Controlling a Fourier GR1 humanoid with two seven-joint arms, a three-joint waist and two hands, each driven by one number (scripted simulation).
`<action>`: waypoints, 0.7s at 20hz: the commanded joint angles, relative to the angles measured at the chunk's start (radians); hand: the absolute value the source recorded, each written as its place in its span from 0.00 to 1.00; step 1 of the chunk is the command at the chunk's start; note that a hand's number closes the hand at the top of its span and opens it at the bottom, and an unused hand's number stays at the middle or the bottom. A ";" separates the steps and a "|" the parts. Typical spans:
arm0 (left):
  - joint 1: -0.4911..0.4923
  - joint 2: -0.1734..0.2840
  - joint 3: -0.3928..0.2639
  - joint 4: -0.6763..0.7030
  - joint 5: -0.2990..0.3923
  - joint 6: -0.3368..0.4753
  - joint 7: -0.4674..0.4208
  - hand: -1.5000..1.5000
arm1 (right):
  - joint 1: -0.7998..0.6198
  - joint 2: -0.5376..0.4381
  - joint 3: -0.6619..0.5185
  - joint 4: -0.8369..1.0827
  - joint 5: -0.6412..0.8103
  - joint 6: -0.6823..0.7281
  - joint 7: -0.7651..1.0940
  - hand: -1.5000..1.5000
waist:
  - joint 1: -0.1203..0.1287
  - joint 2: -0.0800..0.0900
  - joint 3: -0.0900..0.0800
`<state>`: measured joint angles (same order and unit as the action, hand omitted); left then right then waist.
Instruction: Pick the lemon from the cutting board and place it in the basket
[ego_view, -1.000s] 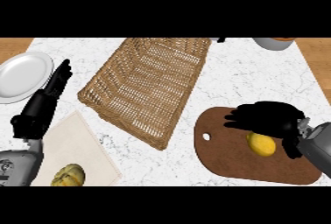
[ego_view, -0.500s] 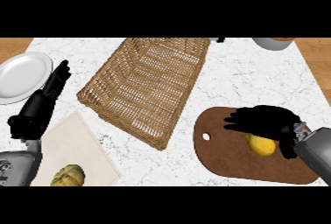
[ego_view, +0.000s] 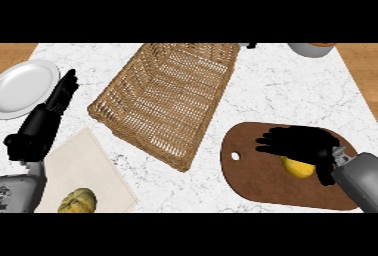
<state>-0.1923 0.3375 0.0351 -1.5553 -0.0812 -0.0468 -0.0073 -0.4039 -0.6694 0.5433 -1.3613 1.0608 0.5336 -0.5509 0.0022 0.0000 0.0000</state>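
A yellow lemon (ego_view: 297, 167) lies on the brown cutting board (ego_view: 258, 177) at the lower right. My right hand (ego_view: 299, 143) hovers right over it, fingers stretched out to the left past it, the hand hiding its upper part; the thumb reaches down along its right. The woven basket (ego_view: 170, 97) sits in the middle of the counter, left of the board. My left hand (ego_view: 48, 117) rests open at the left edge, fingers pointing up beside a plate.
A white plate (ego_view: 26, 87) lies at the far left. A beige cloth (ego_view: 77, 172) at the lower left carries a small yellow-green squash (ego_view: 77, 201). A bowl (ego_view: 314, 48) peeks in at the top right. Bare marble spans between basket and board.
My right hand has lowered and slid slightly toward the lemon, its fingers still stretched out to the left. The lemon and basket have not moved; my left hand has shifted slightly left.
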 joint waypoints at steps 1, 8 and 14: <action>0.066 0.024 0.031 -0.052 0.008 -0.044 -0.019 0.50 | 0.029 0.040 -0.003 0.062 0.062 -0.027 -0.035 0.00 | 0.004 0.000 0.000; 0.013 0.008 0.060 -0.024 0.013 -0.078 0.014 0.50 | 0.036 0.012 -0.077 0.082 0.120 -0.026 -0.081 0.00 | -0.001 0.000 0.000; -0.009 -0.060 0.027 0.014 -0.060 -0.023 -0.020 0.50 | 0.046 0.117 -0.066 0.193 0.193 -0.111 -0.085 0.00 | 0.000 0.000 0.000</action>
<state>-0.2107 0.3051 0.0723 -1.5416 -0.1197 -0.0770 -0.0088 -0.3813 -0.5983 0.4811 -1.2182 1.2042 0.4621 -0.6197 0.0022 0.0003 -0.0002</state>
